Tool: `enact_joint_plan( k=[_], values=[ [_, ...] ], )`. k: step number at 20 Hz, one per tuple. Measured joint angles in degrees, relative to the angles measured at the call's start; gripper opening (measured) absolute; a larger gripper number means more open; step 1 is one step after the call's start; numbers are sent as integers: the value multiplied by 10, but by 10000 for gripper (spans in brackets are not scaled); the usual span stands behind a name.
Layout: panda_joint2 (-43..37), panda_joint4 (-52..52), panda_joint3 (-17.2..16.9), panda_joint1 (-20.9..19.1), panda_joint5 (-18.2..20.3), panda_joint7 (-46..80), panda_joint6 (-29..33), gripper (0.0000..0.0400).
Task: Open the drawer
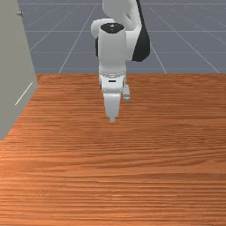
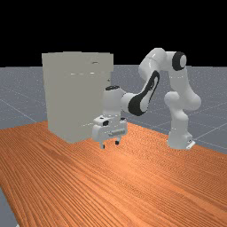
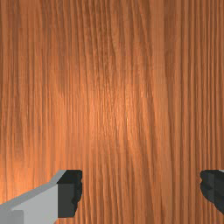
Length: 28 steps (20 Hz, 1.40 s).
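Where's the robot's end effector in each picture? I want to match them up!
Front view: the end effector is right around the middle.
Far view: the end effector is below the middle, in front of the cabinet.
Wrist view: the end effector is at the bottom edge, wide open.
Shared landmark: the orange-brown wooden table.

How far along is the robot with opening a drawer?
Nothing looks done: I can make out no drawer pulled well out of the cabinet. In hand: nothing; the gripper hangs open over the table, apart from the cabinet. Left, it seems: reaching a handle, perhaps the small knob, then pulling.
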Motion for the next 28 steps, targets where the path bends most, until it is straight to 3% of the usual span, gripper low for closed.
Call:
enact_joint_plan(
  k=[1, 2, 4, 5, 6, 7, 9, 11, 13, 21, 25, 28],
  values=[
    [0, -3, -6, 2, -10, 4, -7, 249],
    [0, -5, -13, 3, -15, 18, -13, 308],
    [-1, -8, -21, 1, -19, 30, -20, 366],
    [-34, -18, -37, 7, -15, 120, -68, 224],
    [-70, -10, -54, 8, -9, 212, -105, 137],
    [-96, -5, -69, 10, -5, 312, -123, 84],
    [-118, -6, -91, 19, -2, 532, -129, 31],
    [-119, -9, -104, 34, -3, 733, -128, 12],
    [-113, -10, -110, 43, -3, 817, -128, 4],
    [-117, -23, -112, 49, -4, 864, -129, 0],
    [-228, -114, -116, 49, -22, 867, -123, 0],
    [-379, -226, -109, 44, -43, 870, -105, 0]
  ],
)
